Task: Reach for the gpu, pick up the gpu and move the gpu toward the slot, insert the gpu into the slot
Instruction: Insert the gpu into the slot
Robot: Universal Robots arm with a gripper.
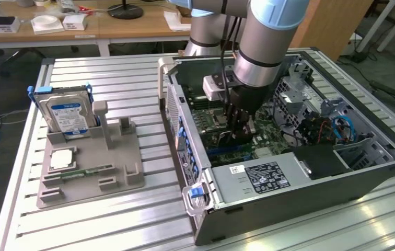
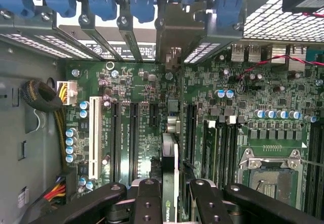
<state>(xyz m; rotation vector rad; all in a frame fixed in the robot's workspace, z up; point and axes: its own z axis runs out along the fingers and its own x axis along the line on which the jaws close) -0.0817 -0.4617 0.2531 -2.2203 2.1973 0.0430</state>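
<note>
Arm reaches down into the open computer case, which lies on its side on the slatted metal tabletop. End effector sits low over the green motherboard, near the middle of the case.

Wrist view: black fingers clenched on the gpu, held edge-on between them. Card stands upright over the motherboard, its end well short of the rear wall of the case and the blue slot clips. Lower edge of the card lines up with a long black expansion slot; cannot tell whether it is seated or just above.

Exterior view's left: grey fixture tray on the tabletop, well apart from the case. A blue-labelled hard drive stands upright in it; a narrow memory stick lies flat near the tray's front.
</note>
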